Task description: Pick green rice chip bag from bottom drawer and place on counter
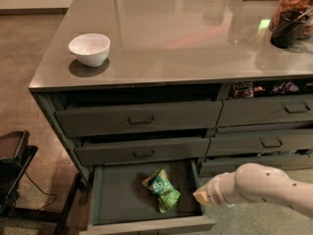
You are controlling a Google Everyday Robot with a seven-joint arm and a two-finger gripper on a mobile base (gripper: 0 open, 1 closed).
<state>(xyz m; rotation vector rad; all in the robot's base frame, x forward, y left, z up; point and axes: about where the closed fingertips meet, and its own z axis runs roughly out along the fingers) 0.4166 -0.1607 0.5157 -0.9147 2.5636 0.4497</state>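
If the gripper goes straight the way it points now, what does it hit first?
The gripper, just right of the open bottom drawer, points left. Likely the drawer's right wall first; if it is higher than that, the green rice chip bag. Depth unclear.

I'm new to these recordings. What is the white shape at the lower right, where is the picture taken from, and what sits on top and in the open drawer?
There is only one camera view. It looks down on a dark drawer cabinet, and where the camera is mounted is not on record. The white rounded shape at the lower right is the robot's single arm. Its gripper is the tan tip at the arm's end, just outside the right side of the open bottom drawer. The green rice chip bag lies in that drawer, and the gripper is not touching it. The glossy counter carries a white bowl on the left and a dark cup near the right edge. The job is to move the bag up onto the counter.
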